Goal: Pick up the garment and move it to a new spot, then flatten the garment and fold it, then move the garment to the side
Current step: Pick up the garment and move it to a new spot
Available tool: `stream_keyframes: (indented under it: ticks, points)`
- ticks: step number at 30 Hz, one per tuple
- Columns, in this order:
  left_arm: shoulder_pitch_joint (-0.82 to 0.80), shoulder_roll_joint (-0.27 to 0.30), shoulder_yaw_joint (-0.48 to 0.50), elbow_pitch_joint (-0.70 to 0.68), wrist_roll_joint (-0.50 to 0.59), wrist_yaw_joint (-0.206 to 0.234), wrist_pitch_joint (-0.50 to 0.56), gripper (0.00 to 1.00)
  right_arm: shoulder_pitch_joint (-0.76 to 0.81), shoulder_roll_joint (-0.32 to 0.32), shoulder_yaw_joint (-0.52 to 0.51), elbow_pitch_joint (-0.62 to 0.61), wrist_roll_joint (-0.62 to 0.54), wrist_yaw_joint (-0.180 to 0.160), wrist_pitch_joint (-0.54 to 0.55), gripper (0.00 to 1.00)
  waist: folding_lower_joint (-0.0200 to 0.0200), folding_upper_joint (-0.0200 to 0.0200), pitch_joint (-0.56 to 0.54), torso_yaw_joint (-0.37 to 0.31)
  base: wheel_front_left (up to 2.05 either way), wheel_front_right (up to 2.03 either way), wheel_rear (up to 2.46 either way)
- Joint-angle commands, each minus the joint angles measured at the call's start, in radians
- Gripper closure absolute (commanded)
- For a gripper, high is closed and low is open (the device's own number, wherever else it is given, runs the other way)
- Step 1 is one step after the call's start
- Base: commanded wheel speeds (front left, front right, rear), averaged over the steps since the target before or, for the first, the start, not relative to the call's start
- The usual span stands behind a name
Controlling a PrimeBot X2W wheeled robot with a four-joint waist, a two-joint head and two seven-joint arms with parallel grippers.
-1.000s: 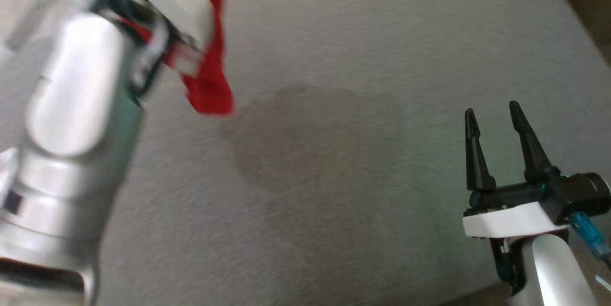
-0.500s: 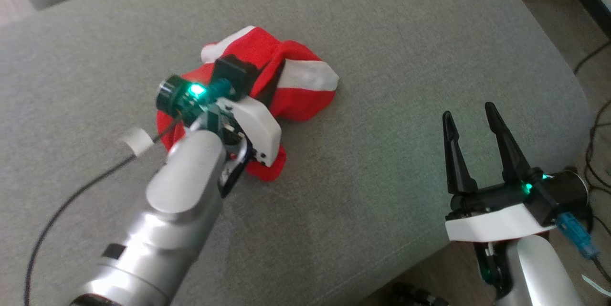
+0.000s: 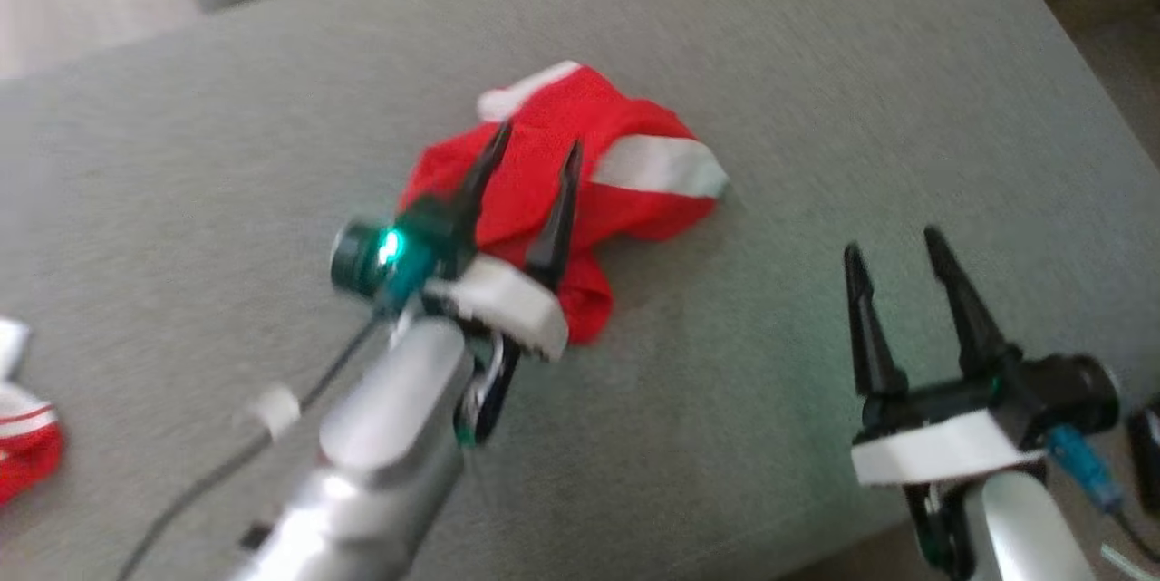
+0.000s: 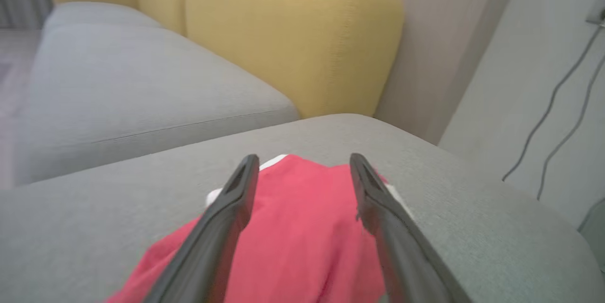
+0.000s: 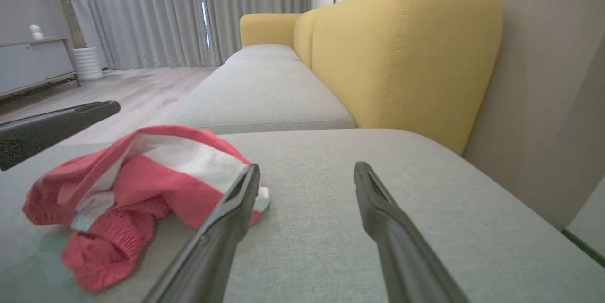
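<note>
Crumpled on the grey sofa cushion [image 3: 816,64], at upper middle of the head view: the red garment [image 3: 625,123] with white bands. Over its lower-left part, the left pincer [image 3: 537,143], spread wide, released, gripping nothing; in the left wrist view, red cloth low in the frame beneath it. At lower right, well apart from the garment, the right pincer [image 3: 893,246], likewise spread and empty. At the left edge, another red-and-white piece of cloth [image 3: 23,436]. Beyond the cushion, in both wrist views, a yellow backrest [image 4: 293,33].

The left gripper [image 3: 536,146], centre frame, points up-right, fingers spread apart; the right gripper [image 3: 892,246], lower right, points upward, fingers likewise spread.
</note>
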Motion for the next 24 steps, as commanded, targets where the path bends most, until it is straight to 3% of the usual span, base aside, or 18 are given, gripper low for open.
stream_keyframes:
  ticks: [1, 6, 12, 18, 24]
  points:
    - [0.009, 0.005, 0.021, -0.039, -0.01, 0.02, -0.019, 0.0, 0.01, -0.005, 0.02, -0.022, -0.011, 0.007, -0.002, 0.0, 0.0, 0.0, -0.086, 0.082, 0.0, 0.0, 0.0]
    - [0.15, 0.011, 0.077, -0.095, -0.028, 0.088, -0.052, 0.0, 0.053, -0.005, 0.006, -0.002, -0.025, 0.007, -0.002, 0.0, 0.0, 0.0, -0.194, 0.165, 0.0, 0.0, 0.0]
    - [0.376, 0.036, 0.248, -0.295, 0.036, 0.154, -0.055, 0.0, 0.102, -0.005, -0.033, 0.006, -0.019, 0.007, -0.002, 0.0, 0.0, 0.0, -0.259, 0.233, 0.0, 0.0, 0.0]
    - [0.6, 0.04, 0.36, -0.461, 0.137, 0.167, -0.055, 0.0, 0.144, -0.005, -0.057, 0.004, -0.014, 0.007, -0.002, 0.0, 0.0, 0.0, -0.295, 0.274, 0.0, 0.0, 0.0]
    - [0.764, 0.022, 0.401, -0.554, 0.21, 0.144, -0.055, 0.0, 0.201, -0.005, -0.06, 0.013, -0.018, 0.007, -0.002, 0.0, 0.0, 0.0, -0.335, 0.3, 0.0, 0.0, 0.0]
